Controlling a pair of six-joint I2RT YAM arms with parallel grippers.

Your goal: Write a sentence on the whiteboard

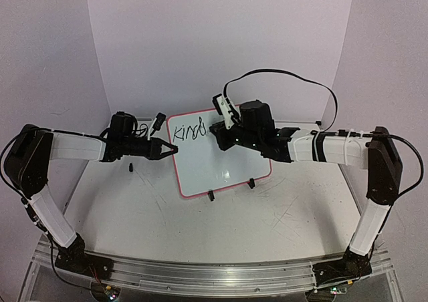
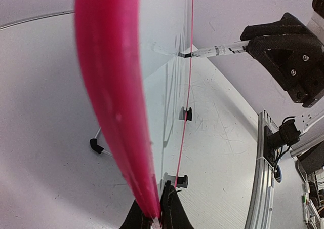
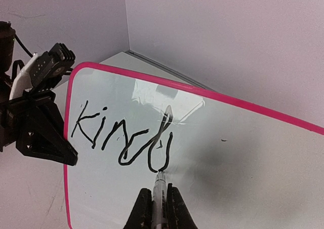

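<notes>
The whiteboard (image 1: 217,165) stands tilted on two black clip feet (image 1: 211,196), with its pink rim (image 2: 109,87) close up in the left wrist view. My left gripper (image 1: 175,149) is shut on its left edge (image 2: 154,214). The sentence (image 3: 121,138) reads "Kind" plus a fresh U-shaped stroke, and shows from above as black lettering (image 1: 189,130) at the board's top left. My right gripper (image 3: 159,201) is shut on a marker (image 3: 159,191) whose tip touches the bottom of that stroke. The marker (image 2: 217,50) also shows in the left wrist view, touching the board.
A small black piece (image 1: 132,166) lies on the grey tabletop to the left of the board. White walls close in the back and both sides. A metal rail (image 1: 200,275) runs along the near edge. My left gripper (image 3: 45,132) shows at the board's left rim.
</notes>
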